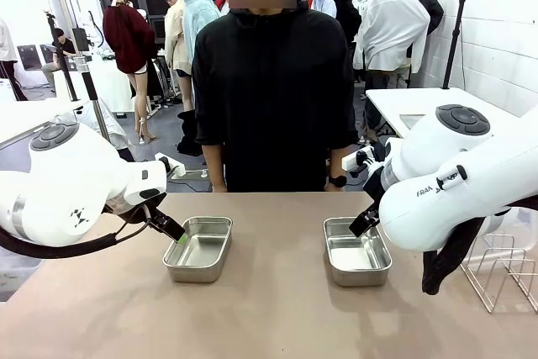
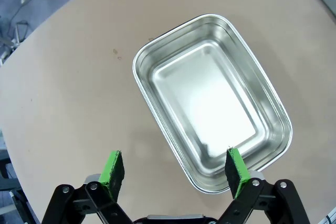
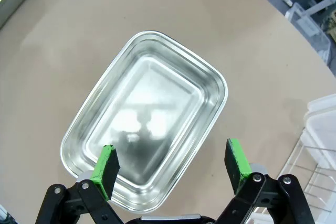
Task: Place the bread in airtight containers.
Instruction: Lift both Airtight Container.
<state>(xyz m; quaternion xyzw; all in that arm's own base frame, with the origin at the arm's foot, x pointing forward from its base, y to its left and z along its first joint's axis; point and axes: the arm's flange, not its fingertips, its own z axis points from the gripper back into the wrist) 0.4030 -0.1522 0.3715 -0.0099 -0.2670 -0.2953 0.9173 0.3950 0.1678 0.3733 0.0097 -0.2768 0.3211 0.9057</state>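
Note:
Two empty steel airtight containers stand on the table without lids: the left container [image 1: 198,248] [image 2: 210,100] and the right container [image 1: 356,251] [image 3: 144,132]. My left gripper [image 1: 172,233] [image 2: 176,167] hovers open just above the left container's near-left end, nothing between its green pads. My right gripper [image 1: 366,223] [image 3: 171,163] hangs open over the right container's near-right edge, also holding nothing. The bread is out of view. A person in black stands at the far side of the table, hands hidden behind the edge.
A wire rack [image 1: 504,271] and a white plastic bin [image 3: 323,129] stand at the table's right edge. The brown tabletop [image 1: 269,317] stretches bare in front of the containers.

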